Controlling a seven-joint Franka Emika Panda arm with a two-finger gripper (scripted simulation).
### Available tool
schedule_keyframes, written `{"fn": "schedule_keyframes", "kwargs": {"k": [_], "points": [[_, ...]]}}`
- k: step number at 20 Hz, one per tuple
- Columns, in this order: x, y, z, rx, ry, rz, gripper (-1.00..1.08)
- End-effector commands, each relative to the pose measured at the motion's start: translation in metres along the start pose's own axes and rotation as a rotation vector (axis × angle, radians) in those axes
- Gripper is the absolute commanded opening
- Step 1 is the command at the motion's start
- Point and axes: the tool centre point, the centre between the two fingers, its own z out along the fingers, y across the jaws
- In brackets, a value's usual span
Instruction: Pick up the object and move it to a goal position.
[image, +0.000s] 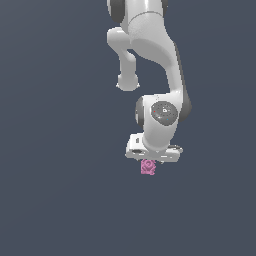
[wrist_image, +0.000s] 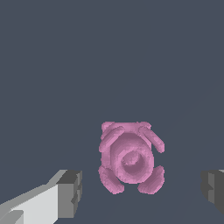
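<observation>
The object (image: 148, 167) is a tiny pink lumpy cube with a round swirl on its face. It lies on the dark grey floor, just under my gripper (image: 151, 159) in the exterior view. In the wrist view the object (wrist_image: 130, 157) sits between my two fingers, nearer the one finger (wrist_image: 70, 192) than the other finger (wrist_image: 213, 189), with a gap on each side. My gripper (wrist_image: 141, 190) is open and touches nothing. In the exterior view the fingertips are hidden behind the hand and the object.
The white arm (image: 150, 45) reaches down from the top of the exterior view. A plain dark grey floor (image: 60, 190) fills the rest. No goal marker shows.
</observation>
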Motion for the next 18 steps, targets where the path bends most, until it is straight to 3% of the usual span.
{"fn": "schedule_keyframes", "kwargs": {"k": [1, 18], "points": [[0.001, -0.002, 0.001, 0.0, 0.001, 0.003, 1.0], [0.001, -0.002, 0.052, 0.0, 0.001, 0.004, 1.0]]}}
